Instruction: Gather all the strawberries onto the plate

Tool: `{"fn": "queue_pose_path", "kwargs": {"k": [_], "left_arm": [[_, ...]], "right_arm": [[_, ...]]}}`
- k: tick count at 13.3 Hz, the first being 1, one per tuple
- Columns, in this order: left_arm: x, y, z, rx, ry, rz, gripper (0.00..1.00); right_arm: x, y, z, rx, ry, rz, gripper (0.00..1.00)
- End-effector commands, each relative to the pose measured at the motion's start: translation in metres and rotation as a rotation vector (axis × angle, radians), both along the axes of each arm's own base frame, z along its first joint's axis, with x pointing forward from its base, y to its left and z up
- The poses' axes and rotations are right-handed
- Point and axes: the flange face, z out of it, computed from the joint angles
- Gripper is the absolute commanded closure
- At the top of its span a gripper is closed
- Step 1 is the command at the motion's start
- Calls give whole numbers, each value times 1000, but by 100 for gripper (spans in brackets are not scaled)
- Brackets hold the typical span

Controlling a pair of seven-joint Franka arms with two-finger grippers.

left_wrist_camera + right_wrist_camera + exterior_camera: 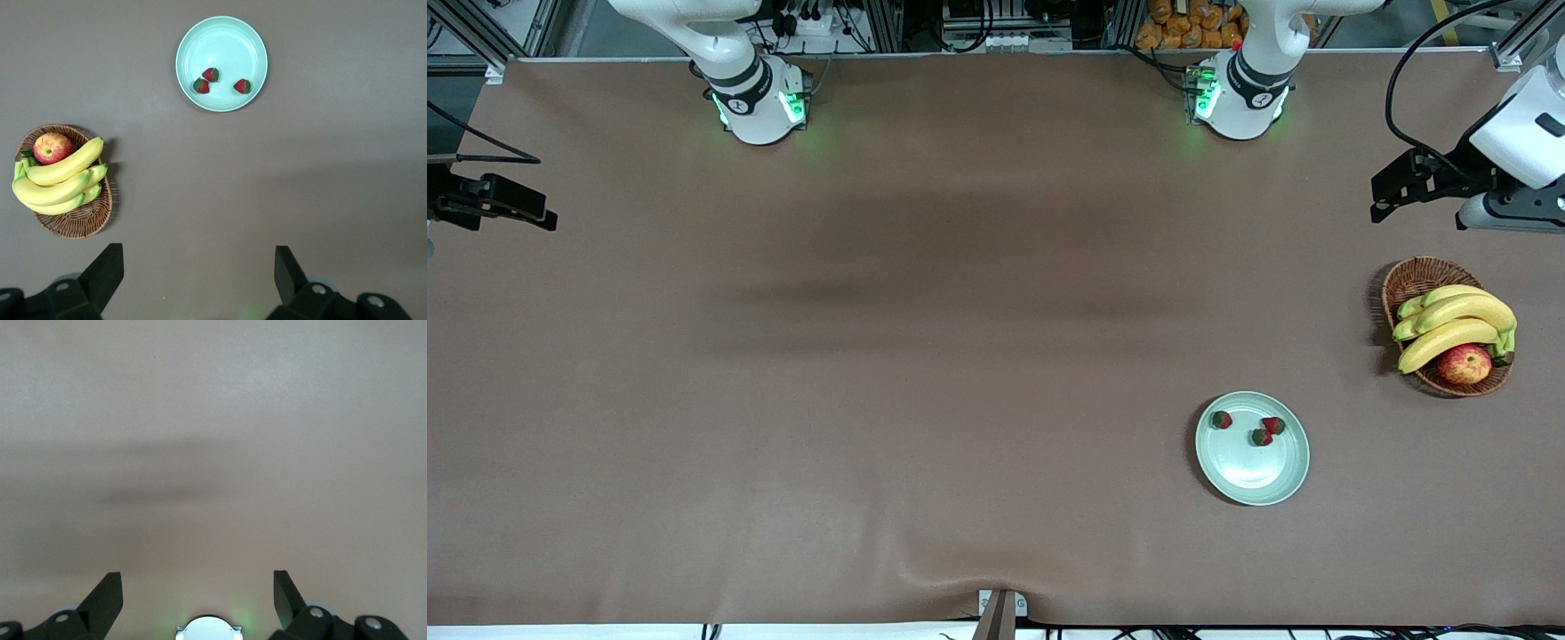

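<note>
All three strawberries (1261, 428) lie in the plate (1254, 484), so collecting looks finished; the left hand (193, 270) and right hand (197, 590) hang wide over bare bench (871, 356), holding nothing.

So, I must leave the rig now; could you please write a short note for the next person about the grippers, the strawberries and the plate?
Left gripper: open, holds nothing, up over the table at the left arm's end, near the basket.
Right gripper: open, holds nothing, waits over bare table.
The plate lies nearer to the front camera than the basket.
All three strawberries lie in the plate: one apart, two close together.
Done: collecting looks finished.
Left: no strawberry shows on the table or in the basket, which holds bananas and an apple.
</note>
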Motion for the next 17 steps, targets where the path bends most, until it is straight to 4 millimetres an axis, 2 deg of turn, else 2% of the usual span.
{"fn": "queue_pose_path", "kwargs": {"k": [1, 5, 17], "left_arm": [[-6, 2, 5, -12, 19, -18, 0], [-7, -1, 2, -10, 36, -6, 0], [-7, -1, -1, -14, 43, -3, 0]], "right_arm": [[-4, 2, 8, 4, -8, -7, 0], [-9, 0, 17, 7, -2, -6, 0], [-11, -1, 18, 9, 7, -6, 0]]}}
